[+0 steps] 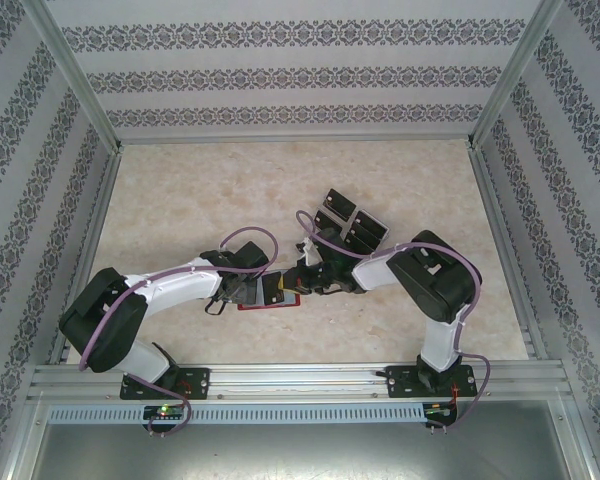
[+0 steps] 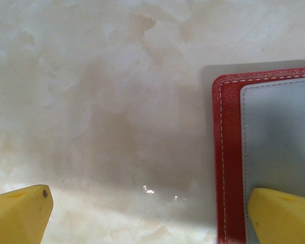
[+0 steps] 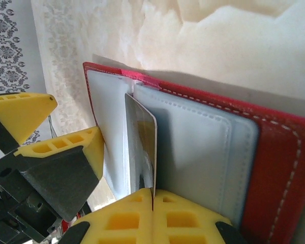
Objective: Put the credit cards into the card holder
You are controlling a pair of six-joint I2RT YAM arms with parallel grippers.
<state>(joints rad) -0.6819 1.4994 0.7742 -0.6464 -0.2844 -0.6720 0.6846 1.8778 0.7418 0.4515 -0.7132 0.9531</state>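
Working over the marbled table (image 1: 180, 200), both arms fold inward and meet at roughly 6 o'clock of its centre, where the red card holder (image 1: 270, 305) lies open and flat. Left gripper (image 2: 150, 218): fingers spread wide, clamped on nothing. One finger (image 2: 282, 216) rests on the grey sleeve (image 2: 279, 137) near the holder's corner and the other sits over bare table. I judge this a hold-down, so the holder cannot slide or fold shut. Right gripper (image 3: 152, 199): fingers pressed together on one card (image 3: 141, 142), held upright on edge, its leading edge at the mouth of a pocket beside the spine. That angle probably lets it slip between the sleeves. Remaining credit cards (image 1: 352, 222) lie in a loose cluster at about 1 o'clock from the holder, near but apart from it. Writing: none legible; the card's print is blurred, and the holder shows only white stitching.
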